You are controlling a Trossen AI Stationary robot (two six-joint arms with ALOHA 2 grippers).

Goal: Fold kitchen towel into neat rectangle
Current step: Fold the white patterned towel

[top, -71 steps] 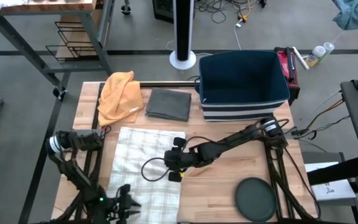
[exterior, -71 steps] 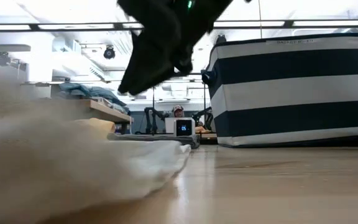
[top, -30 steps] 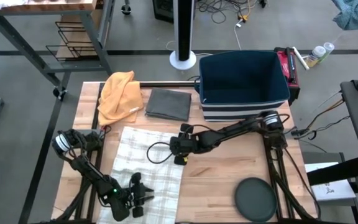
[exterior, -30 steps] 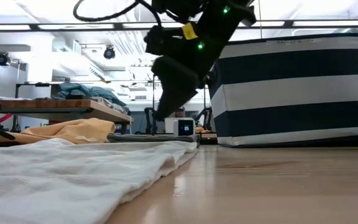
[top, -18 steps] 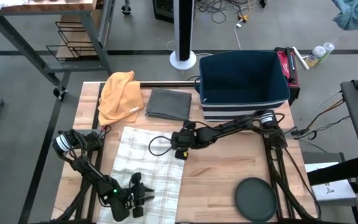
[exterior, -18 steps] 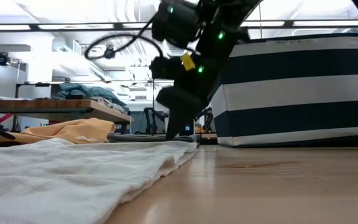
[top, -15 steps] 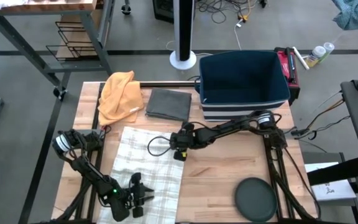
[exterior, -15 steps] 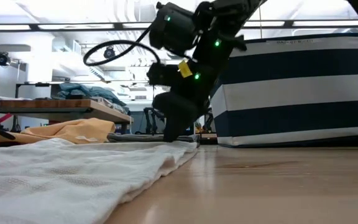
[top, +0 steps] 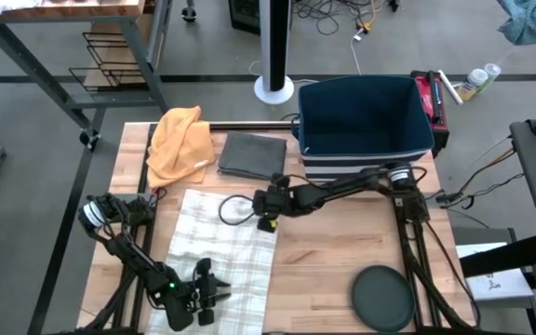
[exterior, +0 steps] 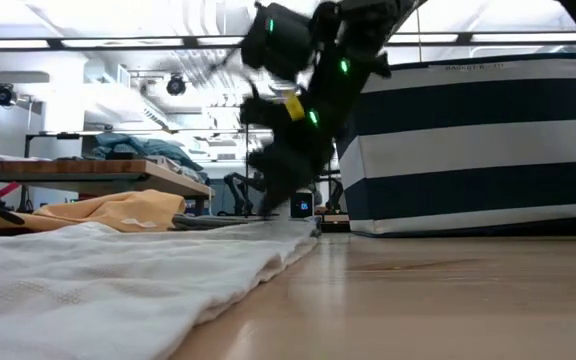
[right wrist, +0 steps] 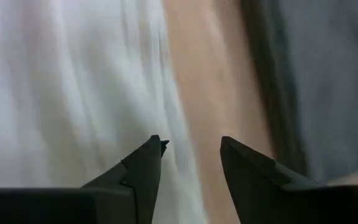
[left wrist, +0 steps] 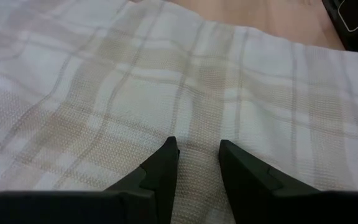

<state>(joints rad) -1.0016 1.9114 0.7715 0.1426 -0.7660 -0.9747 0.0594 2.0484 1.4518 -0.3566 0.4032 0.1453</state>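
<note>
Wooden worktop (top: 342, 251) is carrying a white checked kitchen towel (top: 221, 247), which is lying spread flat on its left half, toward the near edge. Behind the towel, an orange cloth (top: 180, 144) is sitting crumpled at the far left, a folded grey cloth (top: 252, 155) is lying just beside it, and a navy striped basket (top: 366, 126) is standing at the far right. A dark round disc (top: 383, 298) is resting near the front right corner.

The left claw (left wrist: 196, 160) is hovering low over the near part of the towel, its two fingers standing partly apart with bare towel fabric showing between them; it is gripping nothing. The right claw (right wrist: 191, 149) is reaching across from the right to the towel's far right corner, between the towel's edge and the grey cloth. Its fingers are also standing apart, poised over the towel's edge and the strip of bare wood beside it, and nothing is being held between them.
</note>
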